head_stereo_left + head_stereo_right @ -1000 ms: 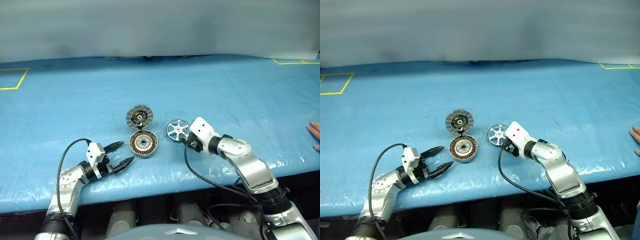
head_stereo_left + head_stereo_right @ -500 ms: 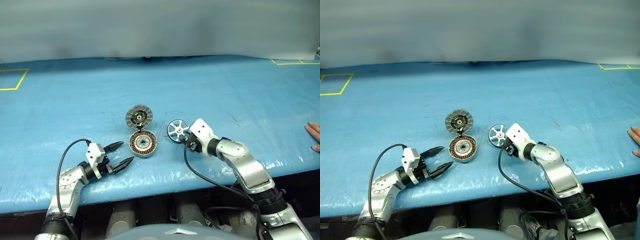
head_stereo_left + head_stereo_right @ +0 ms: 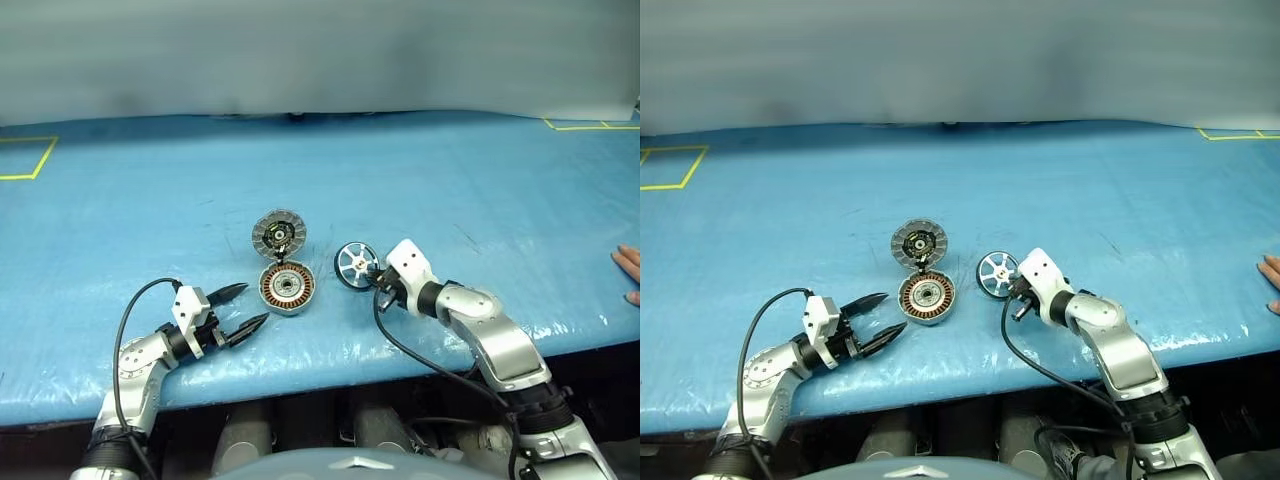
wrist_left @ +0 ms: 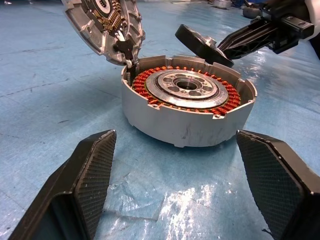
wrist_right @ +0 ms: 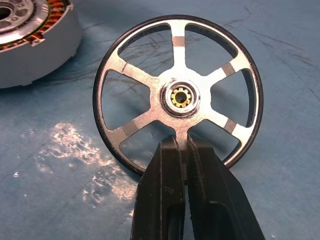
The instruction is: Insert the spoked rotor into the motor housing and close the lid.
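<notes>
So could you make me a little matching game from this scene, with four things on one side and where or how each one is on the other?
Things:
1. spoked rotor
2. lid
3. motor housing
4. left end effector

States:
A. swung open, inner face showing
B. open, with nothing between its fingers
C. pinched by one spoke in the right end effector
D. sitting on the blue table, copper windings uncovered

Pairs: 1-C, 2-A, 3-D, 4-B

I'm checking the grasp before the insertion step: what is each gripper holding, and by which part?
The right gripper is shut on the spoked rotor, pinching one silver spoke near the rim. The left gripper is open, holding nothing.
</notes>
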Action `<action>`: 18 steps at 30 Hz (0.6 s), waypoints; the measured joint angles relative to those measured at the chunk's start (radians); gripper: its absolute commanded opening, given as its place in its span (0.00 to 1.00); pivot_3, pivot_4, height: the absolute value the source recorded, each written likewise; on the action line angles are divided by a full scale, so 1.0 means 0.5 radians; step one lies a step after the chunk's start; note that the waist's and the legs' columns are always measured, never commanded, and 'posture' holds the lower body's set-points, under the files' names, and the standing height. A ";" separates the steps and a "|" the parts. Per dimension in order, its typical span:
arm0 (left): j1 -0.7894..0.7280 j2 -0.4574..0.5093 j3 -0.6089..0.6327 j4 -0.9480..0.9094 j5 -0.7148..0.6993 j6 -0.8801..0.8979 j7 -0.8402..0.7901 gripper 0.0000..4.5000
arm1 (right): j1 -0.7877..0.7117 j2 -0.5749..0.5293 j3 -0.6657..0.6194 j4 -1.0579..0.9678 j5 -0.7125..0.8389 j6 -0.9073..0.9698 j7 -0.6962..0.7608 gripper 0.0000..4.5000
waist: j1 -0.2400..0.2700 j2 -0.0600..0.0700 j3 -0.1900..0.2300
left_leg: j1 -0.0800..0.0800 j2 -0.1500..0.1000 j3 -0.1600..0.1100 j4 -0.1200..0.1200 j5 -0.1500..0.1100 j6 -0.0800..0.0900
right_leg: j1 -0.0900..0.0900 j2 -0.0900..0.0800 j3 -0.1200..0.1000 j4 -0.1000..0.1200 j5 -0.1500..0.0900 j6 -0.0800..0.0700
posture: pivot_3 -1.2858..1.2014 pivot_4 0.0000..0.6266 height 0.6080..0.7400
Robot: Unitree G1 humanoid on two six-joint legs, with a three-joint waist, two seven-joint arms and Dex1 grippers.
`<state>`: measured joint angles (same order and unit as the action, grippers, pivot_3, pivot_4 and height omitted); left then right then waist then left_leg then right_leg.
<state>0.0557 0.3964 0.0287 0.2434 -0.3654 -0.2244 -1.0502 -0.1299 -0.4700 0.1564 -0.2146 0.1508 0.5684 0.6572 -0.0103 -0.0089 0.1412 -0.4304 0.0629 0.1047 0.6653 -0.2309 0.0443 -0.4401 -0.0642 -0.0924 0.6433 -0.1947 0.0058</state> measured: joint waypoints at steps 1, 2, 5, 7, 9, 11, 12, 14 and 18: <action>-0.002 0.000 0.000 0.001 -0.002 0.000 -0.003 0.91 | 0.027 0.003 -0.014 -0.011 0.050 -0.017 0.043 0.01 | 0.000 0.000 0.000 | 0.000 0.000 0.000 0.000 0.000 0.000 | 0.000 0.000 0.000 0.000 0.000 0.000 | 0.52 0.24 1.00; -0.002 0.000 0.001 0.003 -0.004 -0.001 -0.006 0.91 | 0.048 0.004 -0.016 -0.023 0.085 -0.034 0.076 0.01 | 0.000 0.000 0.000 | 0.000 0.000 0.000 0.000 0.000 0.000 | 0.000 0.000 0.000 0.000 0.000 0.000 | 0.52 0.24 1.00; -0.010 -0.001 0.003 0.020 -0.019 -0.002 -0.038 0.91 | 0.085 0.001 -0.021 -0.096 0.211 -0.064 0.187 0.01 | 0.000 0.001 0.000 | 0.000 0.000 0.000 0.001 0.000 0.000 | 0.000 0.000 0.000 0.000 0.000 0.000 | 0.52 0.24 1.00; -0.021 -0.002 0.001 0.031 -0.023 -0.001 -0.067 0.91 | 0.086 0.006 -0.012 -0.159 0.273 -0.074 0.249 0.01 | 0.000 0.001 0.000 | 0.001 0.000 0.000 0.002 0.000 0.000 | -0.004 0.000 0.000 0.000 0.000 0.000 | 0.52 0.24 1.00; -0.029 -0.005 -0.003 0.038 -0.026 0.000 -0.104 0.91 | 0.066 0.018 0.016 -0.176 0.291 -0.080 0.269 0.01 | 0.000 0.001 0.000 | 0.001 0.000 -0.001 0.003 0.000 0.000 | -0.006 0.000 -0.001 0.000 0.000 0.000 | 0.52 0.24 1.00; -0.037 -0.005 -0.003 0.048 -0.026 -0.002 -0.130 0.91 | 0.047 0.031 0.059 -0.173 0.289 -0.082 0.272 0.01 | 0.000 0.001 0.001 | 0.001 0.000 -0.001 0.003 0.000 0.000 | -0.007 -0.001 -0.001 0.000 0.000 0.000 | 0.52 0.24 1.00; -0.038 -0.004 -0.002 0.050 -0.026 -0.003 -0.139 0.91 | 0.020 0.050 0.084 -0.166 0.285 -0.083 0.273 0.01 | 0.000 0.001 0.001 | 0.000 0.000 -0.001 0.003 0.000 0.000 | -0.006 -0.001 -0.001 0.000 0.000 0.000 | 0.52 0.24 1.00; -0.051 -0.006 -0.004 0.053 -0.025 -0.005 -0.162 0.91 | -0.048 0.088 0.135 -0.153 0.275 -0.091 0.273 0.01 | -0.001 0.001 0.001 | 0.000 0.000 -0.001 0.003 0.000 0.000 | -0.006 0.000 -0.001 0.001 0.000 0.000 | 0.52 0.24 1.00; -0.065 -0.008 -0.008 0.055 -0.020 -0.021 -0.179 0.91 | -0.213 0.156 0.231 -0.059 0.235 -0.132 0.272 0.01 | -0.001 0.001 0.001 | -0.001 0.000 -0.001 0.002 0.000 0.000 | -0.005 0.000 -0.001 0.000 0.000 0.000 | 0.52 0.24 1.00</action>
<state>0.0232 0.3926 0.0248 0.2711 -0.3754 -0.2347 -1.1396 -0.2364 -0.3920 0.2718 -0.2442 0.2683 0.5022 0.7931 -0.0106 -0.0086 0.1415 -0.4309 0.0629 0.1040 0.6665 -0.2309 0.0443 -0.4426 -0.0641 -0.0930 0.6435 -0.1946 0.0058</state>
